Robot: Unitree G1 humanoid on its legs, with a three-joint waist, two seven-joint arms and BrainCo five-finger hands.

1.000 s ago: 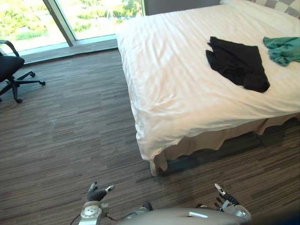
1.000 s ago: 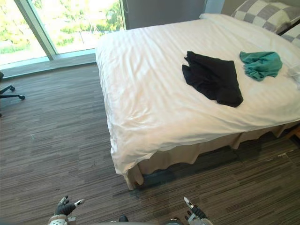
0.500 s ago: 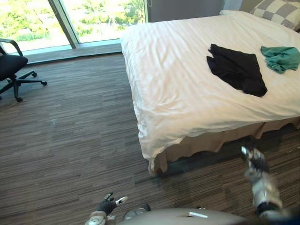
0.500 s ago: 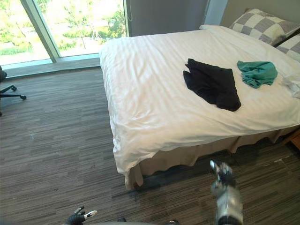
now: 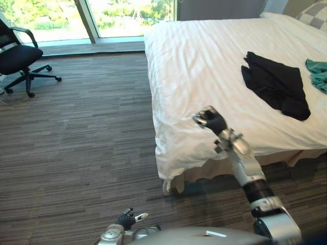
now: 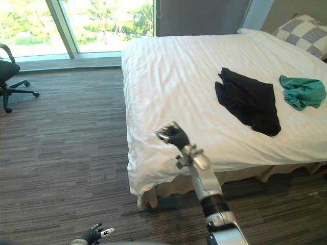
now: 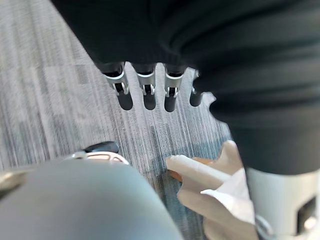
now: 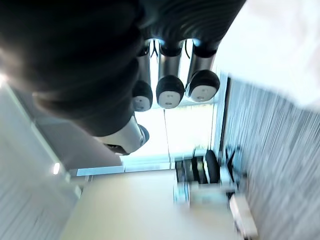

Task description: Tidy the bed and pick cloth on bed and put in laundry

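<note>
Your right hand (image 6: 173, 135) has risen to the near edge of the bed (image 6: 168, 66), fingers closed and empty. Black cloth (image 6: 249, 102) lies mid-bed. Your left hand (image 5: 125, 220) hangs low, fingers loose.

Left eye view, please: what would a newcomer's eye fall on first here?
First the big white bed, with a black cloth crumpled on it and a teal cloth to its right. Next the right hand, held out on its long arm by the bed's near edge, while the left hand hangs low over the floor.
</note>
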